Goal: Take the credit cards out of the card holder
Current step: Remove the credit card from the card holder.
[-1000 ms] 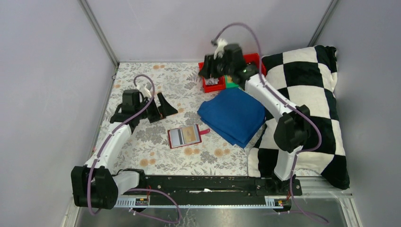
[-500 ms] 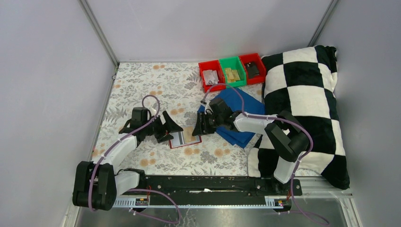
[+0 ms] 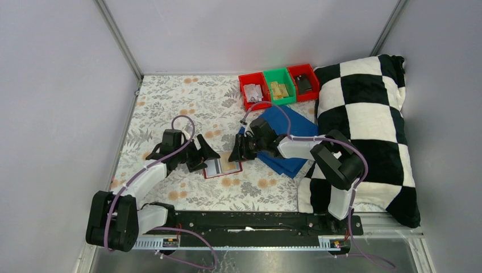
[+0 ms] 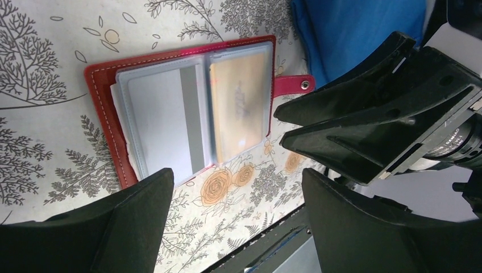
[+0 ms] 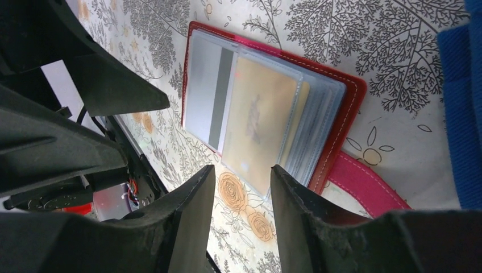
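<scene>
The red card holder lies open on the floral cloth, its strap tab pointing at the blue cloth. In its clear sleeves sit a pale credit card with a grey stripe and a tan credit card; no dark card shows. My left gripper hovers at the holder's left edge, open wide with nothing between its fingers. My right gripper hangs over the holder's right side, open by a narrower gap and empty, just past the tan card's edge.
A folded blue cloth lies just right of the holder. Red, green and red bins stand at the back. A black-and-white checkered pillow fills the right side. The black rail runs along the near edge.
My right arm swung from the bins at the back down to the holder's right side. My left gripper came down toward the holder's left edge. Both pairs of jaws narrowed a little.
</scene>
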You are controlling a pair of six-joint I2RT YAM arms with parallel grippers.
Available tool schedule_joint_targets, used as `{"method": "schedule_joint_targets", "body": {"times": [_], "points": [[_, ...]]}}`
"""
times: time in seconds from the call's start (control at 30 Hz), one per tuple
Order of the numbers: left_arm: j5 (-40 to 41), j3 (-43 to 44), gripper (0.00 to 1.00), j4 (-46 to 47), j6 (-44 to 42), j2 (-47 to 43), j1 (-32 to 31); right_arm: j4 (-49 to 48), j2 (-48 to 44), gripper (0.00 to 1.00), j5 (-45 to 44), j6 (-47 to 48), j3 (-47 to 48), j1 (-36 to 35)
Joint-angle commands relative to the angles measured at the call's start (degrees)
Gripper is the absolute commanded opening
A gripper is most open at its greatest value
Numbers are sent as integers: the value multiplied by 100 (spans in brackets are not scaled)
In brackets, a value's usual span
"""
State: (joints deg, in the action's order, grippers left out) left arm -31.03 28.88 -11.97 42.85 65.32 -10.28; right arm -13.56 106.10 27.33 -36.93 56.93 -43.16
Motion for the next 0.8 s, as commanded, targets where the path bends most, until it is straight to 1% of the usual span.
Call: {"method": "schedule_joint_targets", "body": {"times": [0.0,0.27,0.5,0.77], "points": [[354,151,87,51,-137,-24,-104,-357,150,48,-25,-124,-48,-35],[443,276,87,52,-286,329,-144,-385,295,49,-8,-122,-94,-36],[623,241,87,45,-304,358,-231,-270,332,49,-16,-44,-40,-39],[429,166,86,425,-197,498,-311,-283,193,50,-76,-20,-84,-35]]}}
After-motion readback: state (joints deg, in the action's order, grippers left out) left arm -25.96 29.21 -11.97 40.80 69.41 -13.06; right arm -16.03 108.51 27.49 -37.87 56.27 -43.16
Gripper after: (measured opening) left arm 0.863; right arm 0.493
